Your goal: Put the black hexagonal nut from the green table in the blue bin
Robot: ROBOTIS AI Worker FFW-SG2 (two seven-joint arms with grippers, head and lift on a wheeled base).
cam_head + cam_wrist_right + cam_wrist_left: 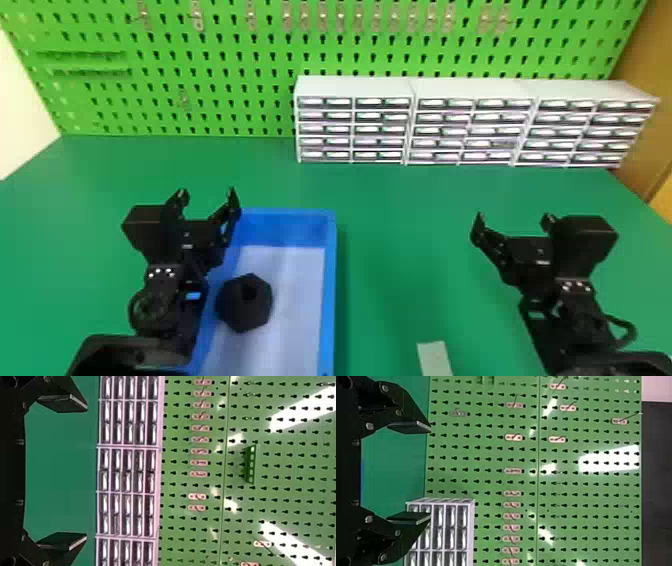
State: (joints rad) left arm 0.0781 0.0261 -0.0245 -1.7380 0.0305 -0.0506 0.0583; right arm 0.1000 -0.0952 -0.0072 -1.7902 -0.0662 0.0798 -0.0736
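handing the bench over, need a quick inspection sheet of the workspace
Surface: green table, under the bin
Job's things: black hexagonal nut lying inside blue bin
Clutter: pale strip at near edge of view
Grippers: left end effector and right end effector both open, empty
Cables: dark loop beside right arm
Surroundings: green pegboard with hooks; drawer units before it
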